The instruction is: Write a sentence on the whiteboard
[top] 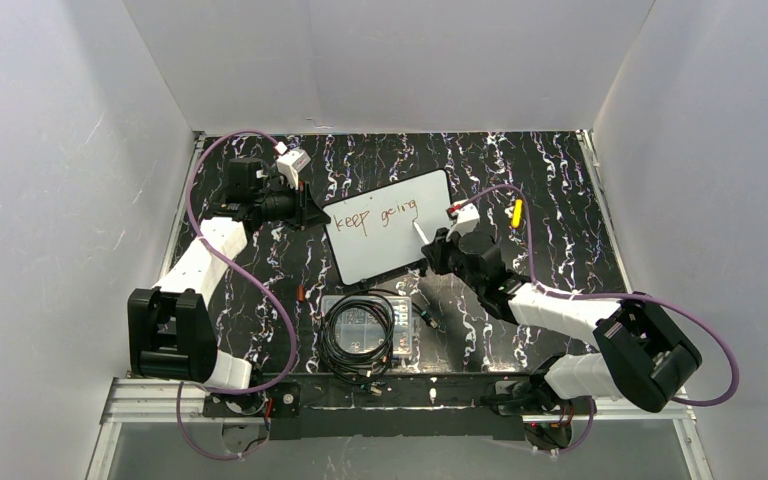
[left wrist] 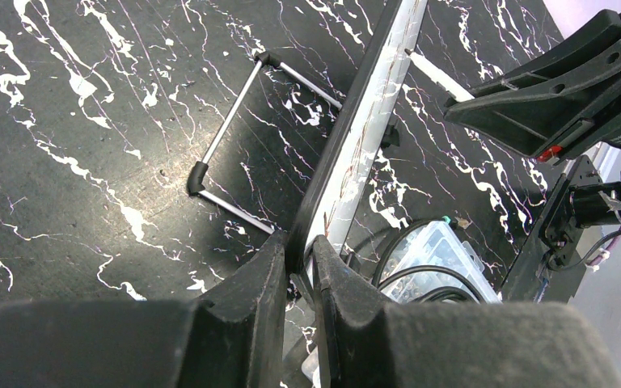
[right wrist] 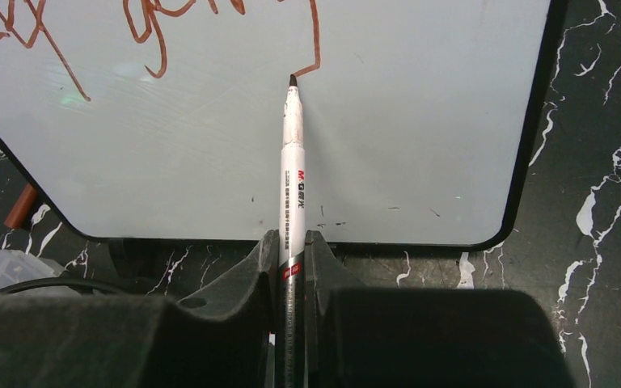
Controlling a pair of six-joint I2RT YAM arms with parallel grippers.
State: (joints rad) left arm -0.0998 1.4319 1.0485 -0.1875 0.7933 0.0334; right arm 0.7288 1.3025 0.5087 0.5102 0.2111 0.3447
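Note:
The whiteboard [top: 382, 256] stands tilted on the black marbled table. The sentence [top: 375, 216] reads "keep going" in reddish-brown, in one line. My left gripper [top: 316, 213] is shut on the board's left rim; the left wrist view shows its jaws [left wrist: 299, 260] pinching the black edge of the whiteboard [left wrist: 357, 137]. My right gripper [top: 434, 248] is shut on a white marker [top: 421, 234]. In the right wrist view the gripper [right wrist: 291, 244] holds the marker [right wrist: 293, 162] with its tip on the whiteboard [right wrist: 420, 129], at the tail of the last letter of the sentence [right wrist: 155, 40].
A clear plastic box [top: 397, 340] with coiled black cable sits in front of the board. A yellow object [top: 517, 213] lies right of the board, the black cable's plug end by the box. The board's wire foot [left wrist: 234, 153] rests behind it. White walls enclose the table.

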